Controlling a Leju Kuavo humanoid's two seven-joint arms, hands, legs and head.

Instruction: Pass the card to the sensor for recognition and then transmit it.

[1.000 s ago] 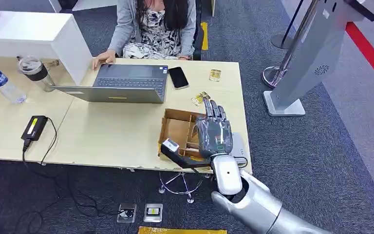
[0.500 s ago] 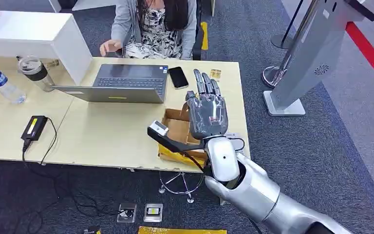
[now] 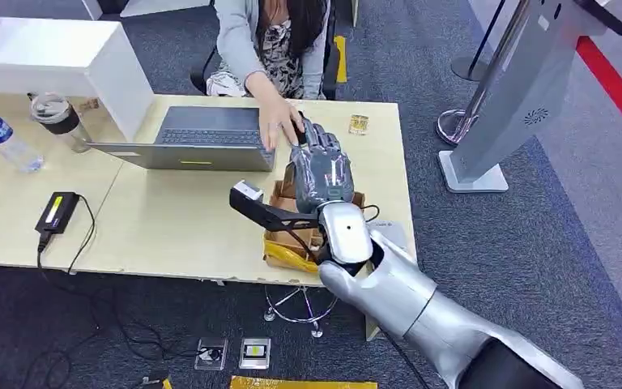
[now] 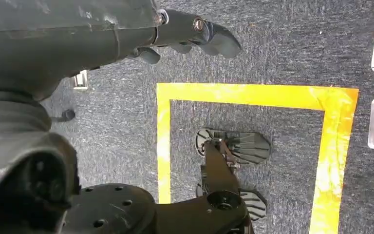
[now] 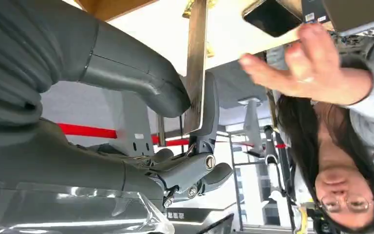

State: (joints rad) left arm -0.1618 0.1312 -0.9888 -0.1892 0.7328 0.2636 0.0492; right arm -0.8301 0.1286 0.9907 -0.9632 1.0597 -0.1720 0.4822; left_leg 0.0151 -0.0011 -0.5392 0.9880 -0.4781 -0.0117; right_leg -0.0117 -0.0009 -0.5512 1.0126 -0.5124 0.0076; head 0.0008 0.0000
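My right hand (image 3: 317,170) is raised over the table (image 3: 170,227), beyond the cardboard box (image 3: 285,217), its back toward the head camera. In the right wrist view a thin tan card (image 5: 196,63) stands edge-on, pinched between the thick thumb (image 5: 141,83) and a dark finger (image 5: 209,112). A seated person's hand (image 3: 279,130) reaches over the laptop, close to my fingertips; the same hand (image 5: 297,68) hovers just beyond the card. My left hand (image 4: 175,29) hangs over the floor, holding nothing, fingers loosely apart.
An open grey laptop (image 3: 202,138) and a black phone (image 5: 272,14) lie by the person. A small gold item (image 3: 358,124), a bottle (image 3: 0,138), a cup (image 3: 58,117) and a power adapter (image 3: 57,211) sit on the table. A grey kiosk (image 3: 518,89) stands to the right.
My right hand has risen and moved forward-left from beside the box toward the person. The person has leaned in and stretched a hand across the laptop to meet it.
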